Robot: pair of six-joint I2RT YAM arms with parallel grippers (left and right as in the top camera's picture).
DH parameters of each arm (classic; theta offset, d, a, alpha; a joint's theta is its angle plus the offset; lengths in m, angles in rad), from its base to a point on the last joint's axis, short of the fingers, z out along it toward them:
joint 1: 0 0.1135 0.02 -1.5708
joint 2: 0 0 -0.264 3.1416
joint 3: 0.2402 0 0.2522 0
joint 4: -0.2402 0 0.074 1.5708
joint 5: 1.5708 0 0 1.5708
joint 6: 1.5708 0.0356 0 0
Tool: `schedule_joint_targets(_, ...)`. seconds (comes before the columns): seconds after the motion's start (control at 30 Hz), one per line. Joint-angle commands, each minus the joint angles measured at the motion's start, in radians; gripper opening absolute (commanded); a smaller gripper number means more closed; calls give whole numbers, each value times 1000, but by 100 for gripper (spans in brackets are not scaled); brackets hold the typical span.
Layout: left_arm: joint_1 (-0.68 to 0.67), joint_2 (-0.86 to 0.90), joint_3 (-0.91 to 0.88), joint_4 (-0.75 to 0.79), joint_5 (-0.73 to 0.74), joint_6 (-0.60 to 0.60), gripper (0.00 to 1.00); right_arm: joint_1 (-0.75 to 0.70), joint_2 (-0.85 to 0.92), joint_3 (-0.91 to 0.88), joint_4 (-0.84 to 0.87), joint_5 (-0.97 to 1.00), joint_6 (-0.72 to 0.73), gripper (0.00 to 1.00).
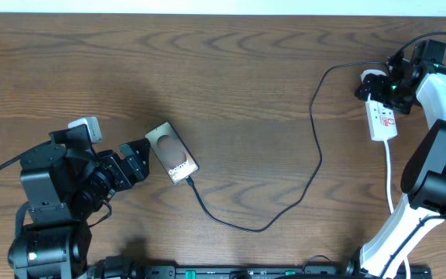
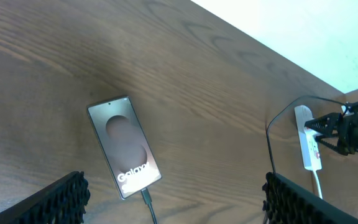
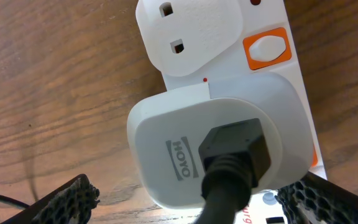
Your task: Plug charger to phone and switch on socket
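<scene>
The phone (image 1: 172, 152) lies flat on the wooden table, "Galaxy" lettering near its lower end (image 2: 125, 146). The charger's thin black cable (image 1: 316, 155) has its connector tip (image 2: 146, 198) in the phone's bottom edge and loops right up to the socket (image 1: 383, 118). My left gripper (image 1: 141, 161) is open just left of the phone, fingers (image 2: 61, 199) wide and empty. My right gripper (image 1: 375, 86) hangs open over the socket's far end. Its fingers (image 3: 70, 198) stand either side of the charger's white plug (image 3: 185, 137), which sits in the strip below an orange switch (image 3: 266, 48).
A second, unused outlet (image 3: 185, 31) lies beyond the plug. The socket's white cord (image 1: 391, 174) runs down toward the right arm's base (image 1: 440, 178). The table's far edge (image 1: 207, 14) meets a white wall.
</scene>
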Motion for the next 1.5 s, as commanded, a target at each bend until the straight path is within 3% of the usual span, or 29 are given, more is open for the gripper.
schedule_joint_targets(0.0, 0, -1, 2, -5, -10, 13, 88, 26, 27, -11, 0, -42, 5, 92)
schedule_joint_targets(1.23, 0, -1, 2, -14, -10, 13, 88, 69, 83, -17, 18, -95, 16, 92)
schedule_joint_targets(1.47, 0, -1, 2, -16, -10, 13, 88, 10, 76, 103, -64, -93, 30, 92)
